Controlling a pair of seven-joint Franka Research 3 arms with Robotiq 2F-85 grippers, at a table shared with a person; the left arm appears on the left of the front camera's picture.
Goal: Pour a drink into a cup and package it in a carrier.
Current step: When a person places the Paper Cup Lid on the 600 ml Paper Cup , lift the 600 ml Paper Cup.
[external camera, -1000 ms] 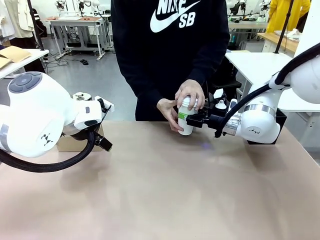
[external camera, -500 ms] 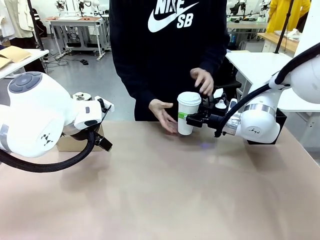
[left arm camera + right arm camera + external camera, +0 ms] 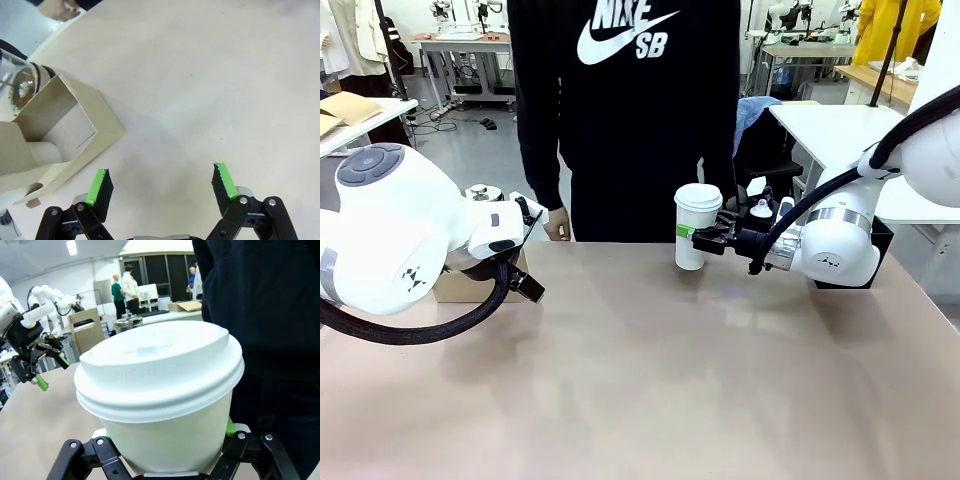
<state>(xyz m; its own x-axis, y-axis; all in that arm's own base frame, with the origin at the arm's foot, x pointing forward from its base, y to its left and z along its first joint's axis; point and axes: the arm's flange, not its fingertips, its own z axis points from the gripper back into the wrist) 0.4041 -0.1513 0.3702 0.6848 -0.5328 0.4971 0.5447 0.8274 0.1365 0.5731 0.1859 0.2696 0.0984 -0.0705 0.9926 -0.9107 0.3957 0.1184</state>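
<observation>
Front view: my right gripper [image 3: 696, 237] is clamped around the lidded cup [image 3: 697, 215] near the table's far edge. Left wrist view: my left gripper [image 3: 162, 182] is spread wide, holding nothing, beside the carrier [image 3: 60, 135]. Right wrist view: the lid is on, so I judge that only the packaging is left.

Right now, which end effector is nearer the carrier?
Left. The left end effector hangs open just beside the carrier at the table's left side. The right end effector is shut on the cup, well off toward the table's right side.

One lidded cup [image 3: 696, 228], one carrier [image 3: 102, 117], one person [image 3: 630, 120].
</observation>
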